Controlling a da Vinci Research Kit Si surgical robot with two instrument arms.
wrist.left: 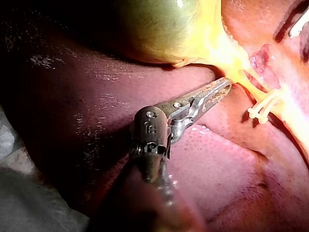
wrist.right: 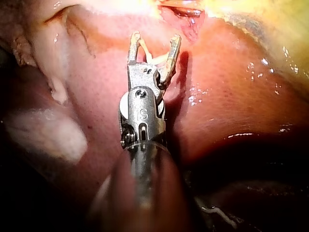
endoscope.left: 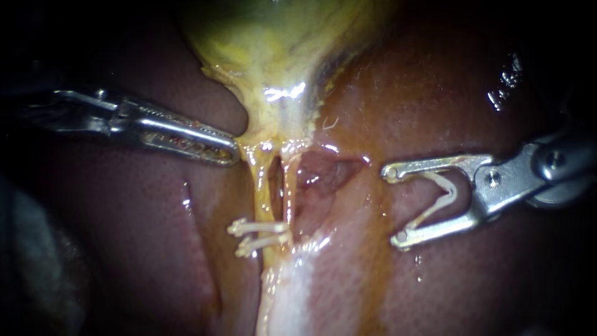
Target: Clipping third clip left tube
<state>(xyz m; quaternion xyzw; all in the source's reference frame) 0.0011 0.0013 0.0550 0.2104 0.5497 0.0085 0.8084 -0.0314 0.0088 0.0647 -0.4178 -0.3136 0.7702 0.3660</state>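
Glossy red-brown liver (endoscope.left: 435,93) formed the field, with the yellow-green gallbladder (endoscope.left: 267,37) tapering to a fatty neck. Right tool (endoscope.left: 395,205): two flat, slotted metal jaws stood wide apart, grasping a pale V-shaped clip (endoscope.left: 443,198) seated between them, one leg along each jaw. It lay over bare liver, well apart from the tubes. Left tool (endoscope.left: 231,149): slender serrated jaws lay clenched together, the tip touching the yellow tissue just under the gallbladder neck. From that neck two thin, translucent yellow strands ran down side by side, the left tube (endoscope.left: 262,180) and the right tube (endoscope.left: 290,186), with a dark slit between them. Two white clips (endoscope.left: 255,228) sat crosswise low on the left tube, one just below the other.
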